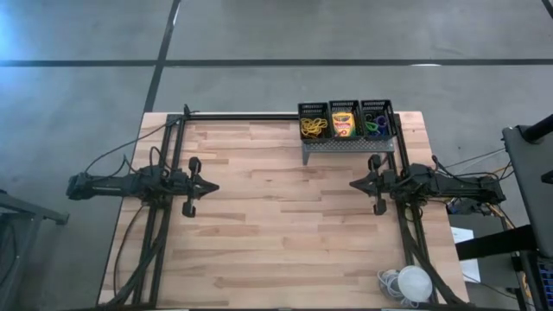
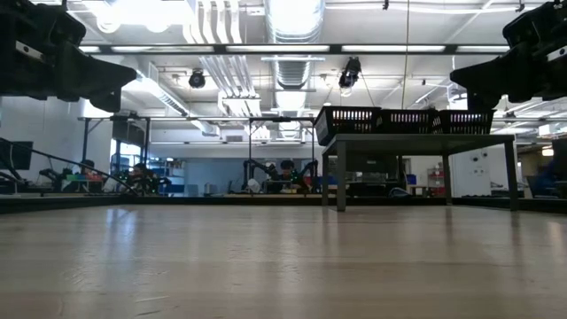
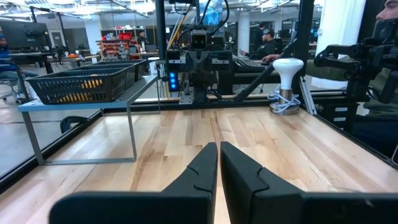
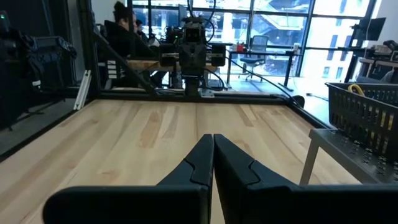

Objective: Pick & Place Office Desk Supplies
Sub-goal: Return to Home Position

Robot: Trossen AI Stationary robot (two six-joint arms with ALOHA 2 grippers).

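Three black mesh bins stand in a row on a grey perforated metal stand (image 1: pixel 348 145) at the table's far edge. The left bin (image 1: pixel 313 121) holds yellow rubber bands, the middle bin (image 1: pixel 344 122) a yellow-and-green crayon box, the right bin (image 1: pixel 376 120) green, blue and purple rings. My left gripper (image 1: pixel 213 185) hovers shut over the table's left side, pointing right. My right gripper (image 1: pixel 352 183) hovers shut on the right side, just near of the stand, pointing left. Both touch nothing.
A white bulb-shaped object with coiled cable (image 1: pixel 411 282) sits at the table's near right corner. The stand (image 2: pixel 416 142) is raised on legs, with a gap under it. Bare wood (image 1: pixel 276 225) lies between the two grippers. People sit at desks beyond the table.
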